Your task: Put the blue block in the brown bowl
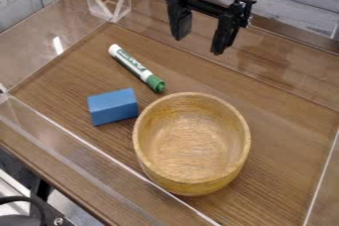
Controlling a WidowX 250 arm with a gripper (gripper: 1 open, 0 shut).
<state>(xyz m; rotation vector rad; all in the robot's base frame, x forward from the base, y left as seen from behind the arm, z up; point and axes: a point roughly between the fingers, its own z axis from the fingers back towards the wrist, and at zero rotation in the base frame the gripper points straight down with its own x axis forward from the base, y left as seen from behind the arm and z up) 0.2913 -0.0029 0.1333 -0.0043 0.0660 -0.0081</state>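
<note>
We note gripper [203, 32] w/ fingers spread, empty, above far side of table [284, 96]; blue block [114, 106] lies just left of brown bowl [193, 141], marker [135, 67] behind both.

Even, fairly bright indoor light. White glare streaks on the clear walls [99, 7] and soft sheen on the table [284, 81] near the gripper [199, 32]. Short soft shadows under block [114, 105] and bowl [193, 142]. Low resolution, mild softness throughout.
</note>
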